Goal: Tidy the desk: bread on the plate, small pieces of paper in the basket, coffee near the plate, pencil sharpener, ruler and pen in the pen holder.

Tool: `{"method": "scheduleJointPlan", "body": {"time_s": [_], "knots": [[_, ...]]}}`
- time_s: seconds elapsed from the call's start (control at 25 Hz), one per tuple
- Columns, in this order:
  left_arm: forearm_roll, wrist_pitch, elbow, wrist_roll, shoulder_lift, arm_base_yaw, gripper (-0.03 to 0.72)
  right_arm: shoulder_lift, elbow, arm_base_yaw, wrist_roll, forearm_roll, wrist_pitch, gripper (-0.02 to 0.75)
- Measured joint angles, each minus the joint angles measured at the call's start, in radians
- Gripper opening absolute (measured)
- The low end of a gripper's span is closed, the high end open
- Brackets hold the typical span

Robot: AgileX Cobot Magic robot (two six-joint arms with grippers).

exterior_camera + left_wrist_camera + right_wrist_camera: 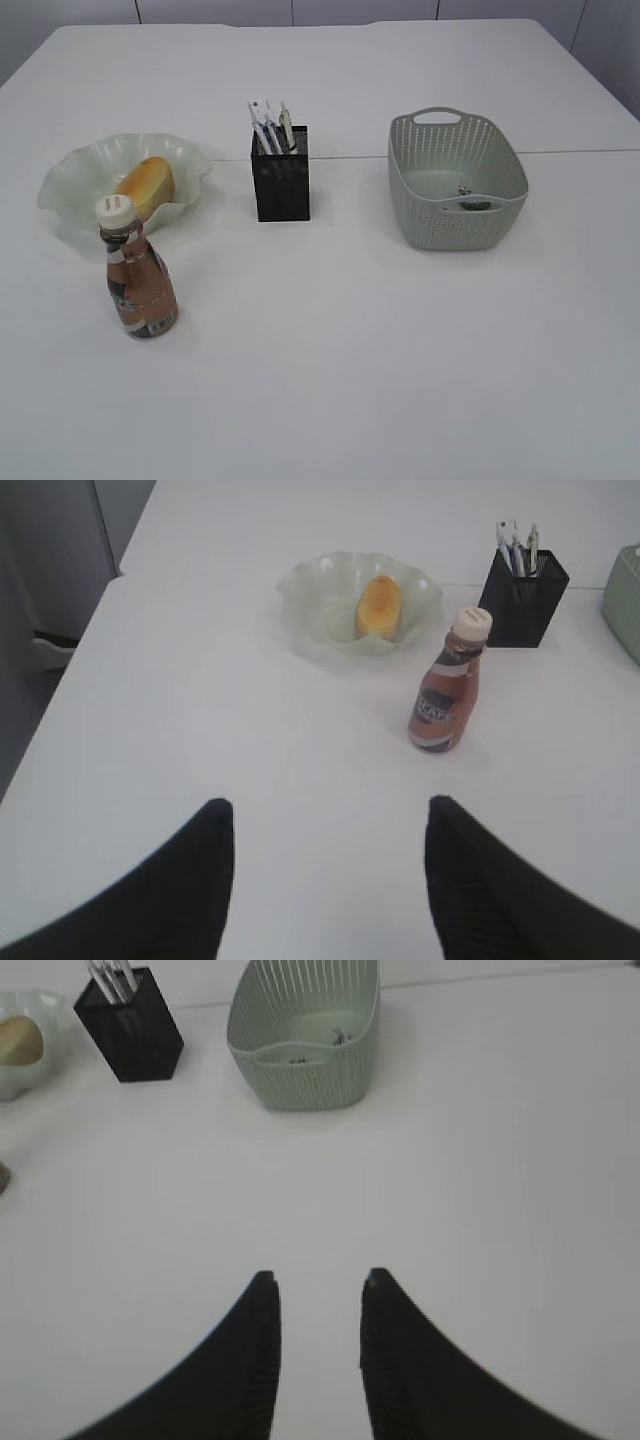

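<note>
Exterior view: coffee bottle (138, 280) standing just beside plate (70, 180) (bread (147, 185) lying on it); left gripper (325, 825) gaping wide, right gripper (318, 1295) parted narrowly, both gripping nothing.

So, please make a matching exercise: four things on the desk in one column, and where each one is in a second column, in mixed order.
Things:
1. bread
2. coffee bottle
3. pens
4. paper scraps

Places:
A. in the basket
B. standing on the table, in front of the plate
C. in the black pen holder
D. on the wavy plate

Pairs: 1-D, 2-B, 3-C, 4-A
</note>
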Motion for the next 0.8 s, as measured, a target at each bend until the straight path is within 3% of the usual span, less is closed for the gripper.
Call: {"method": "scheduleJointPlan", "body": {"time_s": [0.24,0.4,0.8], "knots": [[-0.046,0.0,0.076,0.0,0.0,0.0,0.439,-0.132,0.002,0.0,-0.001,-0.01,0.036,0.207],[-0.077,0.0,0.134,0.0,0.0,0.0,0.435,-0.16,0.002,0.0,-0.004,-0.082,0.111,0.207],[-0.013,-0.01,0.207,0.0,0.0,0.0,0.433,-0.166,0.105,0.0,-0.004,-0.128,0.135,0.241]]}}
